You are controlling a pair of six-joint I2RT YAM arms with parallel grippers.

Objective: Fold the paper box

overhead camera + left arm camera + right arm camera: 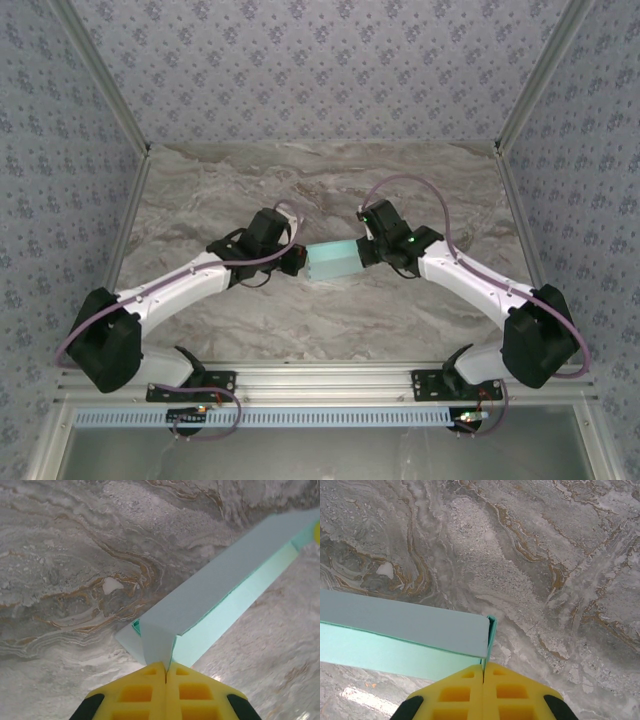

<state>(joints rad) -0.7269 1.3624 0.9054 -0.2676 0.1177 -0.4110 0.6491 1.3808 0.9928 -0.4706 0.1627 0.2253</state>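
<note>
paper box point(335, 262) mid marble table point(220, 190), spanning between both arms. left gripper point(165, 667) pinched closed on its left end flap, right gripper point(483, 667) pinched closed on its right end edge.

The paper box point(333, 262) is matt thin card; the table point(300, 320) looks polished marble (slightly glossy).

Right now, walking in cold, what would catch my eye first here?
A pale turquoise thin card box is at the middle of the grey marbled table. The yellow-fingered left pincer and right pincer are each shut on one end of it.
</note>
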